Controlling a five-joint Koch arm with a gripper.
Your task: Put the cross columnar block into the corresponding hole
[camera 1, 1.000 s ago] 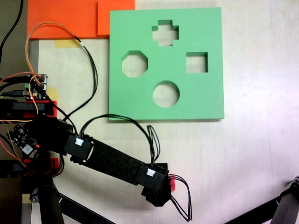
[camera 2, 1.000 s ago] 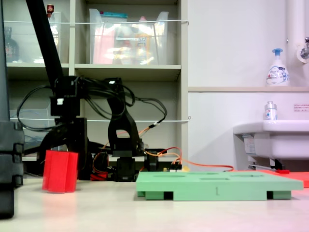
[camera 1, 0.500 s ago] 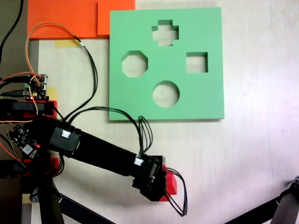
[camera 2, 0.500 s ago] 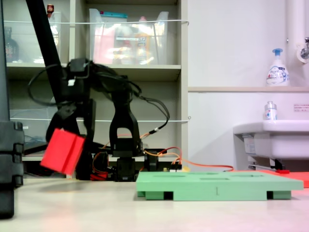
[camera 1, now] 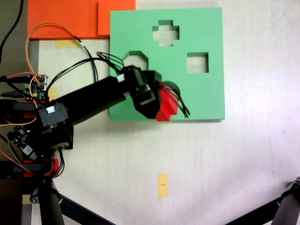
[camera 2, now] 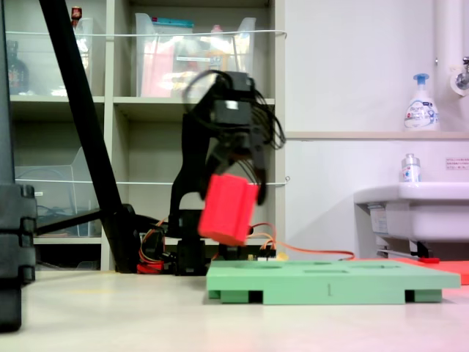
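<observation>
The red cross columnar block [camera 1: 165,107] [camera 2: 228,208] hangs tilted in the air, with my gripper [camera 1: 157,98] [camera 2: 238,172] shut on it. In the first exterior view it sits over the lower edge of the green foam board [camera 1: 206,98], covering most of the round cutout. In the second exterior view it floats well above the left end of the board [camera 2: 330,279]. The cross-shaped hole [camera 1: 166,33] lies open at the board's top, far from the block.
The board also has an octagonal cutout [camera 1: 135,63] and a square cutout [camera 1: 197,63]. Orange foam sheets [camera 1: 70,16] lie at the top left. A small yellow tape mark [camera 1: 162,185] lies on the table below. Circuit boards and wires [camera 1: 33,89] crowd the left edge.
The arm has swung up from the lower table to the board, carrying the red block lifted off the surface. The yellow tape mark where the block stood is now uncovered.
</observation>
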